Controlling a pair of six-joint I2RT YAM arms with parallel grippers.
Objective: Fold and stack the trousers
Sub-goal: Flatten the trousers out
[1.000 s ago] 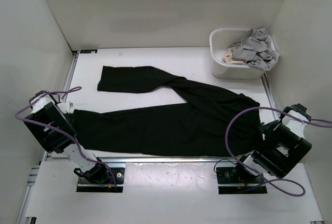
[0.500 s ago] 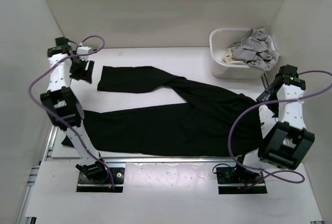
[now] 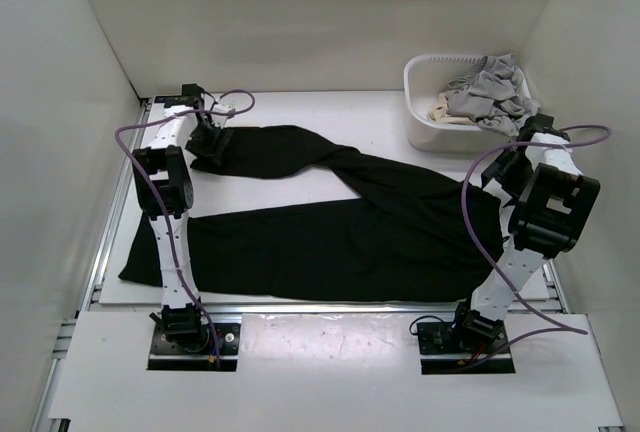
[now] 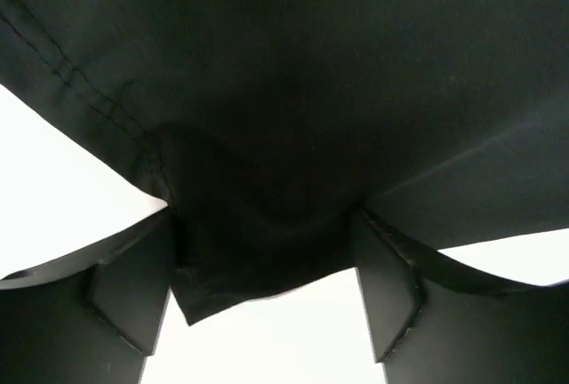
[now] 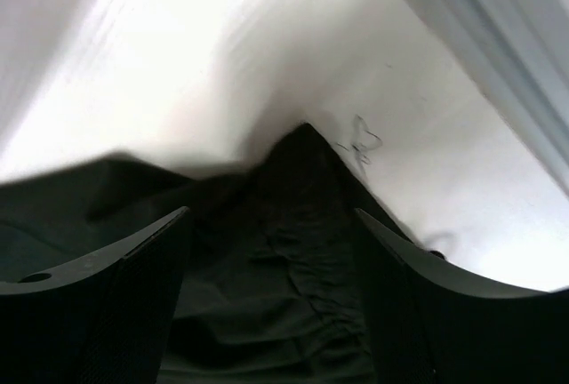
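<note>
Plain white walls [image 3: 300,12] box in a white table [image 3: 300,112], across which the black trousers [image 3: 380,232] lie spread flat, the waist towards 3 o'clock, one leg running to 9 o'clock along the near edge and the other angling off to 10 o'clock. A white basket [image 3: 425,130] at 1 o'clock holds crumpled grey cloth [image 3: 490,92] and a bit of beige cloth [image 3: 440,109]. The left gripper [image 3: 208,142] sits at the far leg's hem, its fingers apart with a hem corner lying loose between them, while the right gripper [image 3: 500,177] hovers over the waistband corner at 3 o'clock, fingers likewise spread wide.
</note>
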